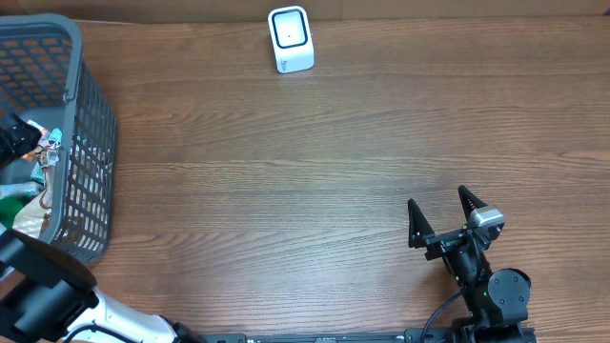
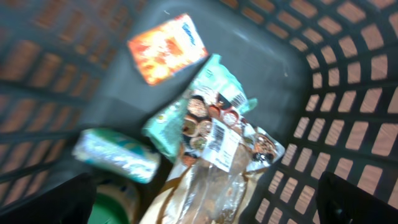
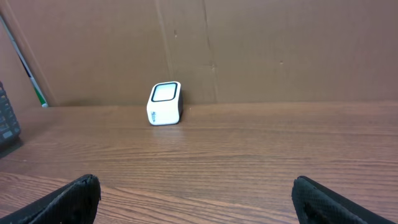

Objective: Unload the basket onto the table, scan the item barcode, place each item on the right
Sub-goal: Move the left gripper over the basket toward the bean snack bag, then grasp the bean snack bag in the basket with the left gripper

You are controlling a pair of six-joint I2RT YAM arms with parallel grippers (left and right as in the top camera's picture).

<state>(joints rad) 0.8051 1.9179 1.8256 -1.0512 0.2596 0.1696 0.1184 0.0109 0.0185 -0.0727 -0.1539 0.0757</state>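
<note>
1. The left gripper [image 2: 205, 180] hangs inside the grey basket [image 1: 91, 143] at the table's [image 1: 286, 171] left edge, jaws wide apart, gripping nothing.
2. Below it the items lie heaped on the basket floor: a teal pouch [image 2: 214, 93] with a white barcode label [image 2: 221, 143] facing up, an orange packet [image 2: 166, 48] just beyond it, a pale roll [image 2: 118, 155] beside it, and a clear bag [image 2: 205, 196] against it.
3. The right gripper [image 1: 438, 198] hovers well above the table's near right, jaws spread and empty, facing the scanner [image 1: 291, 38].
4. The white scanner stands at the table's far edge, well apart from the basket and both grippers.
</note>
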